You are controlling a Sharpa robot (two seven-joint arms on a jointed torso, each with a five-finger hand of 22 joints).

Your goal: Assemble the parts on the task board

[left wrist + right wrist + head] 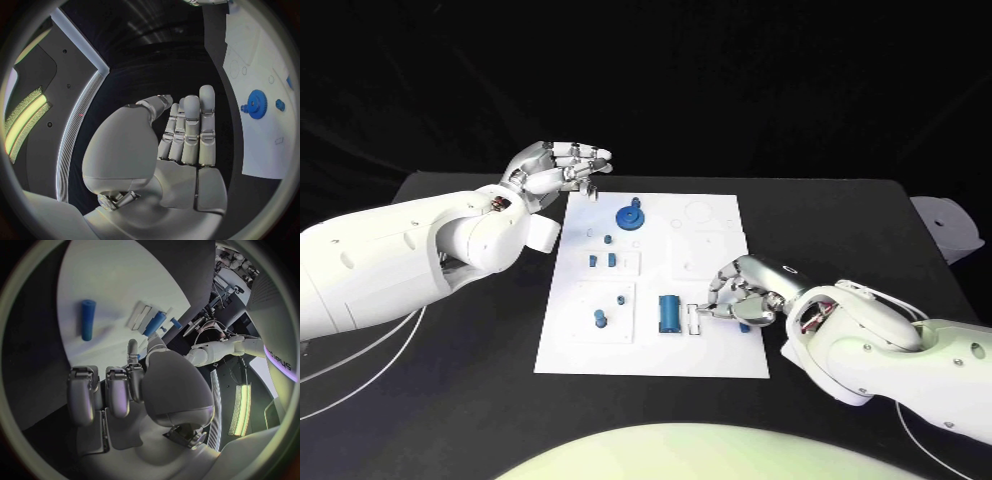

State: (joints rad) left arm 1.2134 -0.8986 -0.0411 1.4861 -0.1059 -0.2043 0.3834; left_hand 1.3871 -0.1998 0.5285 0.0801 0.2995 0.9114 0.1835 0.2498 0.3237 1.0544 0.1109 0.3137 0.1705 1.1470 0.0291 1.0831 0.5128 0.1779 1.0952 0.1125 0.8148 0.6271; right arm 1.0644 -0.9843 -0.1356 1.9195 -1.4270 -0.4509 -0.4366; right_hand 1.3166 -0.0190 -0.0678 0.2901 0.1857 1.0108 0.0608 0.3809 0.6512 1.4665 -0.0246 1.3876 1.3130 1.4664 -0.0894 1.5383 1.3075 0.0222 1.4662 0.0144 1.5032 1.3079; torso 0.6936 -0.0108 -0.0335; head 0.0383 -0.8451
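Head view: the white task board [711,345] lies in the middle of the black counter [848,215]. The left hand [564,166] hovers above the board's far left corner, fingers [589,155] loosely apart and grasping nothing. The right hand [744,293] hovers over the board's right edge, fingers curled inward beside a small white piece [695,319]; whether it pinches that piece I cannot tell. On the board stand a blue gear [633,216], several small blue parts [602,260] on the left side and a blue cylinder [669,313] just left of the white piece

Left wrist view: the left hand [181,135] is flat, fingers straight and side by side, empty. The gear [255,104] rests on the board [259,150] well apart from it

Right wrist view: the right hand [119,390] has its fingers [81,395] bent in, over the board [112,280]. The cylinder [88,319] lies apart from the fingers; another blue part [155,323] lies beside a white slot [139,315]
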